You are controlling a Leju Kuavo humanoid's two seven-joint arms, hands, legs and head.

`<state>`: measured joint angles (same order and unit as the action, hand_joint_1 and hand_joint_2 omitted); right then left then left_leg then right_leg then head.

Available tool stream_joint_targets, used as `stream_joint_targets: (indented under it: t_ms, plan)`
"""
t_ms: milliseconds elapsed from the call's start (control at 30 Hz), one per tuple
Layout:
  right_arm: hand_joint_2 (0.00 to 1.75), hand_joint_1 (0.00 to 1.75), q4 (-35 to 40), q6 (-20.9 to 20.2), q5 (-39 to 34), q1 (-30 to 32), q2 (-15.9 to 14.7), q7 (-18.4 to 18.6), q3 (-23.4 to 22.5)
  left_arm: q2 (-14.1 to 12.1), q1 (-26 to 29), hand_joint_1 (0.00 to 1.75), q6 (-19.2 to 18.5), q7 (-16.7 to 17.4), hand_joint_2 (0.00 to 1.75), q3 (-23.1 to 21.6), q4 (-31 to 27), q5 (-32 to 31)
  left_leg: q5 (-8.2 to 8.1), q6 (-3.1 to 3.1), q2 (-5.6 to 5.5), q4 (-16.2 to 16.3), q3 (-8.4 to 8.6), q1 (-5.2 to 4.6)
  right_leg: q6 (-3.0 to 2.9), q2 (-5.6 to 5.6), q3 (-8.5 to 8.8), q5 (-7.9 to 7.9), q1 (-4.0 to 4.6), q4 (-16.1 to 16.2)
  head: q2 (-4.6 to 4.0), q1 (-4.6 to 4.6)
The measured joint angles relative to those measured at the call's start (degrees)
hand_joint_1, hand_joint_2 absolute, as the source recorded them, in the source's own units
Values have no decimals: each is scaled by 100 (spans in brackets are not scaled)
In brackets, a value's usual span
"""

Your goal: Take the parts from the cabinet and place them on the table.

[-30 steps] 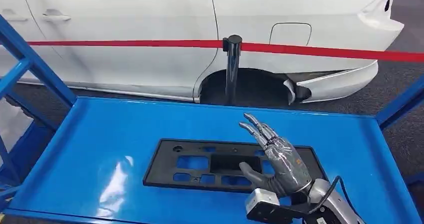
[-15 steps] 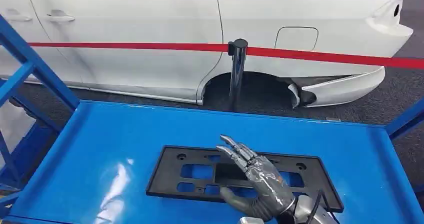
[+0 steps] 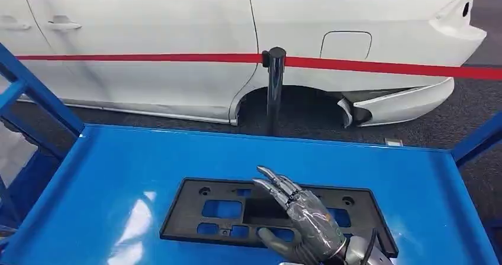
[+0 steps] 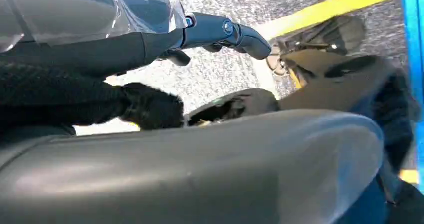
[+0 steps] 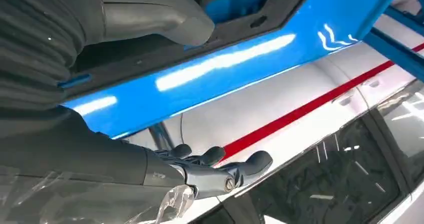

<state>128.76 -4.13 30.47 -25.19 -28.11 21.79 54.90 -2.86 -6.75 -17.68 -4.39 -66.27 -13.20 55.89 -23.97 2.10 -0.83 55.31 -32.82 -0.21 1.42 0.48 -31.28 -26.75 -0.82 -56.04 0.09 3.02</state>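
**A:** Black plastic part [image 3: 260, 215] is lying flat on the blue table [image 3: 118, 164], nearer the front edge, long side running across. It's a thin rectangular frame with several cutouts and small holes, so light and a bit flexy by the look of it.

**B:** Right hand [image 3: 302, 223]?

**A:** Above the part's right half with fingers extended and apart, thumb out to the side, nothing in it. From the head view I can't tell if the palm touches the plastic or floats just over it. In the right wrist view the thumb [image 5: 150, 16] sits close over the part's frame [image 5: 165, 46].

**B:** Risk?

**A:** My guess is that if a finger is hooked in a cutout when the arm lifts, it drags or flips the part. The front edge is close, so a slide that way could tip it off.

**B:** Left hand?

**A:** Left hand [image 4: 220, 34] hangs over the floor, apparently empty. Fingers look partly curled; can't tell how far closed.

**B:** Surroundings?

**A:** White car [image 3: 177, 40] behind a red barrier belt [image 3: 385, 67] on a chrome post [image 3: 274, 87], well beyond the table. Not in the way.
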Motion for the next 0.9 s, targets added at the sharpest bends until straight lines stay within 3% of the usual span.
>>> stream_joint_targets:
  t_ms: [100, 133, 167, 267, 300, 333, 367, 433, 467, 500, 533, 567, 633, 667, 700, 767, 800, 833, 867, 900]
  plan:
    - [175, 0, 0, -15, 15, -24, -2, 6, -7, 0, 15, 0, 0, 4, 0, 0, 0, 18, -10, 70, -6, -12, 4, -27, 102, -10, 30, 5, -22, 70, 0, 0]
    - [175, 0, 4, -17, 26, -42, -4, 22, -13, 2, 14, 0, 0, 7, 0, 0, 0, 19, 39, 96, 0, -113, 101, 38, 139, -8, 46, -30, 10, 66, 0, 0]
    - [175, 0, 4, -24, 44, -48, -11, 28, -13, 4, 9, 0, 0, 11, 0, 0, 0, 26, 47, 102, -3, -154, 148, 33, 158, -18, 12, -128, -4, -77, 0, -2]
    - [175, 0, 9, -50, 105, -90, -13, 101, -15, 13, 7, 0, 0, 42, 0, 0, 0, 33, 31, 132, 13, -147, 171, 27, 197, -13, -587, -719, -10, -1351, 0, -7]
    - [175, 0, 9, -66, 129, -90, -18, 100, -13, 13, 8, 0, 0, 61, 0, -2, 0, 33, 24, 141, 12, -142, 168, 17, 205, -13, -732, -767, -13, -1646, 0, -11]
    - [175, 0, 9, -66, 138, -90, -17, 100, -13, 13, 16, 0, 0, 68, 0, -2, 0, 35, 14, 148, 11, -137, 182, 15, 209, -14, -757, -667, -13, -1654, 0, -9]
    - [175, 0, 9, -66, 144, -91, -20, 116, -13, 15, 20, 0, 0, 74, 0, 0, 0, 35, -3, 147, 6, -135, 206, 16, 208, -15, -659, -469, -14, -1423, 0, -11]
    - [175, 0, 11, -68, 160, -120, -33, 118, -13, 20, 21, 0, 0, 74, 0, -2, 0, 37, -57, 110, 1, -115, 272, 31, 206, -20, -209, 137, -27, -383, 0, -9]
    - [175, 0, 9, -70, 168, -126, -48, 125, -13, 20, 23, 0, 0, 74, 0, -2, 0, 42, -86, 78, 4, -112, 284, 24, 202, -15, -62, 144, -28, -84, 0, -7]
    - [175, 0, 9, -81, 188, -169, -48, 133, -15, 20, 6, 0, 0, 79, 0, -2, 0, 50, -106, 50, 4, -61, 246, -27, 165, -12, -22, 101, -10, 56, 0, -13]
    - [175, 0, 18, -81, 199, -177, -48, 131, -17, 24, 5, 0, 2, 76, 0, -2, 0, 57, -91, 30, 8, -77, 223, -15, 105, 1, -61, 98, -5, 20, 0, -2]
    - [0, 0, 15, -81, 221, -179, -48, 151, -24, 26, 5, 0, 0, 76, 0, -2, 0, 57, -85, 18, 8, -74, 220, -17, 93, 3, -72, 96, 2, 17, 0, -4]
    - [0, 0, 15, -81, 306, -213, -48, 157, -24, 24, 5, 0, 2, 77, 0, -2, 0, 55, -123, -23, 3, -45, 218, -11, 24, -18, -56, 110, -23, 46, 0, -4]
    - [0, 0, 15, -81, 330, -236, -52, 164, -26, 24, 6, 0, 2, 76, 0, -2, 0, 52, -229, -62, 23, 96, 146, 3, -1, -18, -48, 107, -30, 46, 0, -2]
    - [0, 0, 15, -83, 376, -255, -57, 173, -35, 24, 4, 0, 0, 74, 0, -2, 0, 52, -422, -102, 32, 447, -1, 11, -29, -21, -46, 108, -30, 46, 0, 15]
    - [0, 0, 15, -83, 435, -265, -59, 181, -44, 24, 3, 0, 2, 72, 0, -2, 0, 52, -854, -150, 31, 1457, -458, 33, -48, -22, -52, 104, -26, 45, 0, 17]
    - [0, 0, 15, -85, 452, -265, -57, 186, -48, 24, 2, 0, 2, 68, 0, -2, 0, 52, -930, -155, 32, 1791, -606, 34, -48, -22, -53, 104, -25, 45, 0, 17]
    - [0, 0, 15, -87, 481, -266, -59, 188, -48, 24, 3, 0, 2, 63, 0, -2, 0, 48, -891, -153, 32, 1869, -640, 36, -49, -20, -49, 103, -25, 45, 0, 17]
    - [0, 0, 15, -96, 505, -276, -59, 192, -48, 24, 3, 0, 2, 57, 0, -2, 0, 30, -736, -139, 32, 1665, -550, 36, -46, -19, -39, 101, -25, 45, 0, 17]
    - [0, 0, 15, -111, 527, -295, -59, 197, -50, 24, 3, 0, 2, 48, 0, -2, 0, 24, -510, -120, 32, 1253, -347, 35, -44, -15, -25, 99, -25, 45, 0, 17]
